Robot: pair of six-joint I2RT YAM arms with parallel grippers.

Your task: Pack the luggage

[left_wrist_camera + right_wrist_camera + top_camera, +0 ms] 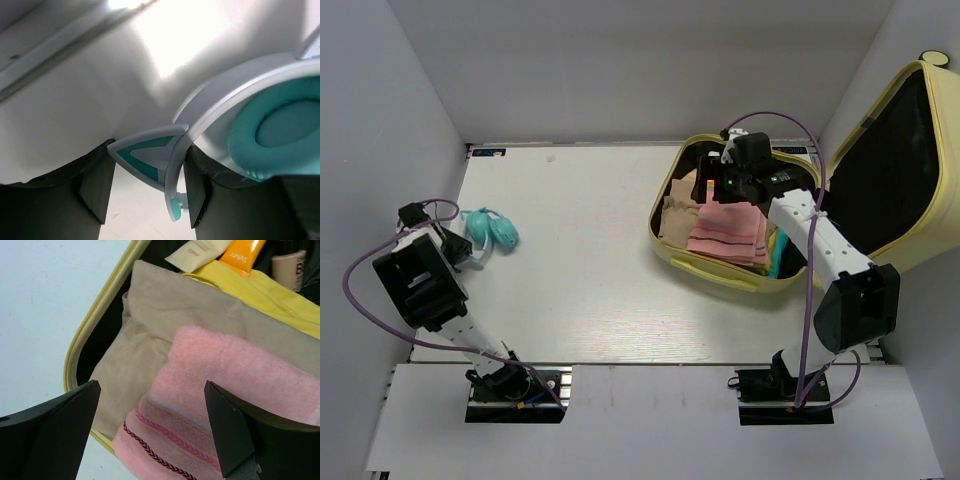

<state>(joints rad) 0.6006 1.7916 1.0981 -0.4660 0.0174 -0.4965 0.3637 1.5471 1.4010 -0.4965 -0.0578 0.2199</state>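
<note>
Just below the right gripper (151,407), jaws wide — the luggage (94,326), lid raised.

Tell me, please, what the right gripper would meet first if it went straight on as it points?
The right gripper would likely meet the pink towel first, near its edge over the beige cloth in the luggage.

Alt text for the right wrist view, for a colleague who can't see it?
The right tool, open, hangs over a pink towel lying on a beige cloth inside the yellow luggage. A yellow cloth, a cream tube and an orange tube lie beyond.
</note>
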